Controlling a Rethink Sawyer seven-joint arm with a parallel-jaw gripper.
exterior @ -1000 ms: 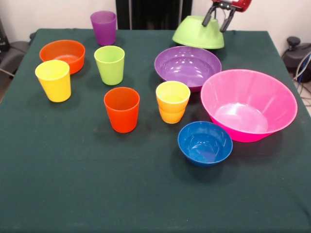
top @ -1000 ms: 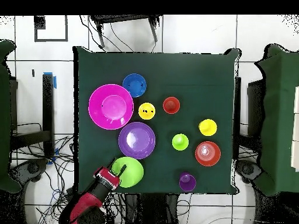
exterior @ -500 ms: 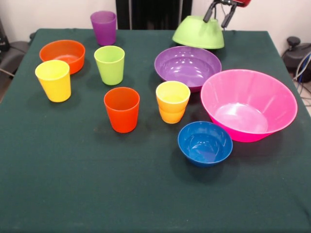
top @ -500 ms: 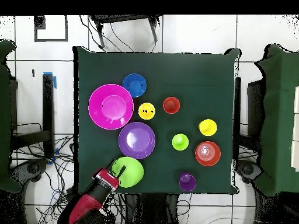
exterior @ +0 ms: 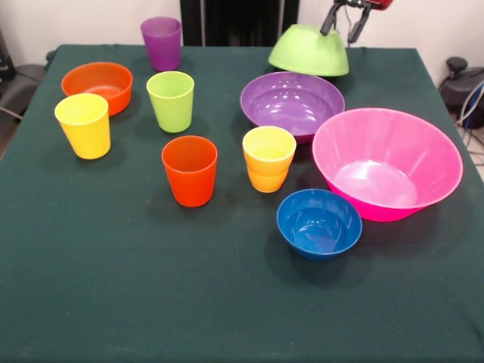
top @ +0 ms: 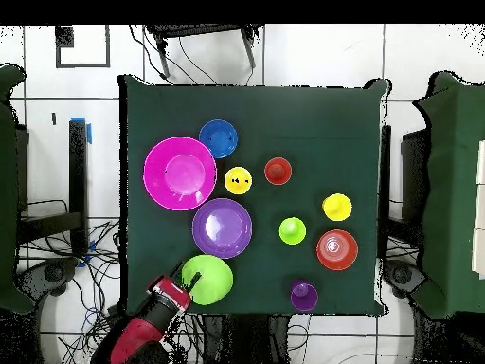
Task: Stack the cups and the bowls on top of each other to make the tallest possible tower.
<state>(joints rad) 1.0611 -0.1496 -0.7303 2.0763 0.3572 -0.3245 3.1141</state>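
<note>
Here the gripper (exterior: 342, 24) sits at the top right of the front view, its two dark fingers spread apart and holding nothing, just above the far rim of the lime green bowl (exterior: 308, 50). That bowl lies upside down at the table's (exterior: 227, 302) upper edge, seemingly tilted. Below it sits the purple bowl (exterior: 292, 103), with the pink bowl (exterior: 386, 162) lower right and the blue bowl (exterior: 318, 223) beneath. The cups stand separately at left and centre, unstacked.
</note>
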